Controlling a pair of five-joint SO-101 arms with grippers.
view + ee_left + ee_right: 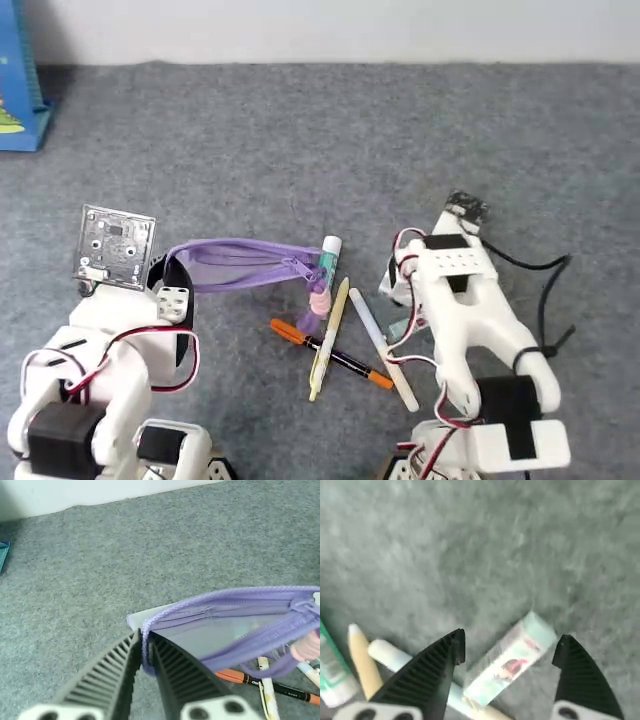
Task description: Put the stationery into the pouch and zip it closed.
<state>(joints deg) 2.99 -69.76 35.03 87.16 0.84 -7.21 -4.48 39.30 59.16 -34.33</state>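
Grey felt-like table covering (300, 140). A white wall runs along the twelve o'clock edge, and a blue box (18, 90) sits at ten o'clock.

High view. A purple fabric zip pouch (240, 265) lies across the centre, its mouth running lengthwise from nine o'clock to three. The left gripper (172, 278) pinches the nine o'clock end, probably to anchor the pouch while it is loaded. The stationery is heaped at five o'clock from the mouth:
- a green-and-white glue stick (329, 258) touches the zip end
- a cream pencil (328, 340) crosses an orange-capped black pen (335, 357)
- a long white pen (385, 352) lies just beside them

The right arm (470, 300) hangs over the heap's three o'clock side.

Left wrist view. The ribbed fingers (175, 665) are clamped tight on the pouch's end seam (145, 645). The zip is undone and the mouth gapes. The pale lining (220, 640) is bare wherever it can be seen, so nothing looks loaded yet. A pink piece (306, 647) sits at the far zip end; I cannot tell whether it is a pull or a stationery item.

Right wrist view. The right gripper (512, 642) is spread wide. Its fingers straddle a pale wrapped eraser block (512, 662) without touching it, which looks like lining up a grasp. The eraser rests against the white pen (395, 655), with the cream pencil (360, 655) just beside it.
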